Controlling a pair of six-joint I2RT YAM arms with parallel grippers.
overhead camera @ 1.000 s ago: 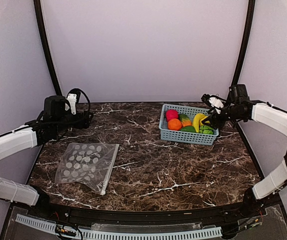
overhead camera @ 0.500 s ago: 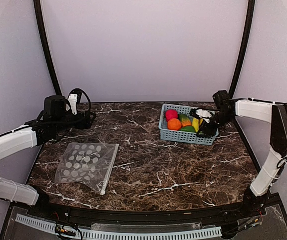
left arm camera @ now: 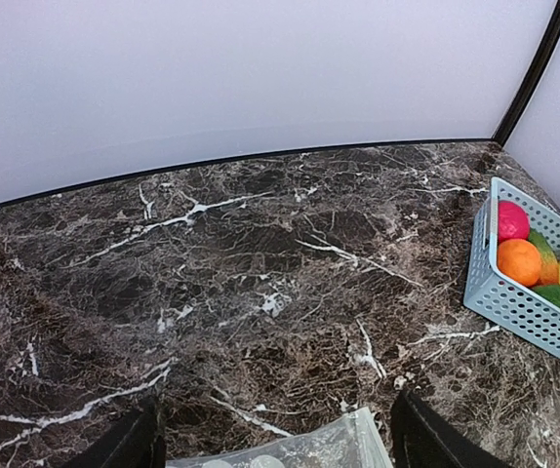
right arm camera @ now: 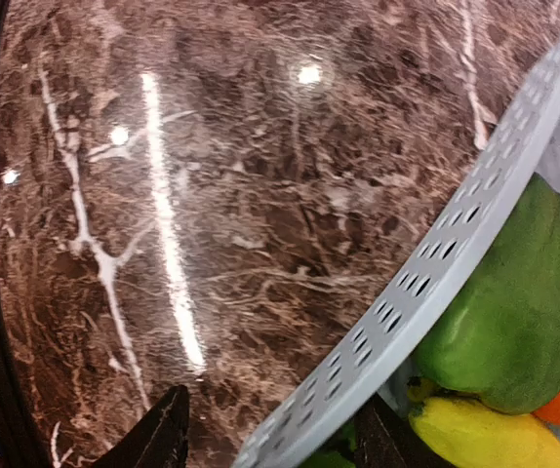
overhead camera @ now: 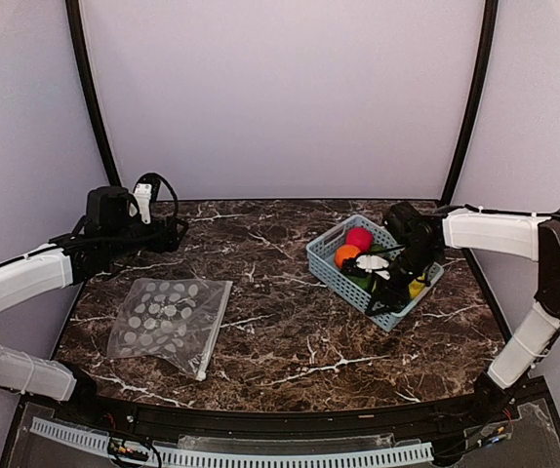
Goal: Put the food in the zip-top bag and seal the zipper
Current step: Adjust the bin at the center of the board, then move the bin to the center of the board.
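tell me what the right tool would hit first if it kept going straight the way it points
Most likely the wall of the light-blue slotted plastic basket, which runs between the open fingers of the right tool; beyond it lies only dark marble tabletop. Depth is unclear.

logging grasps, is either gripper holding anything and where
Right gripper straddles a wall of the light-blue slotted plastic basket; clamping cannot be told. Left gripper holds nothing.
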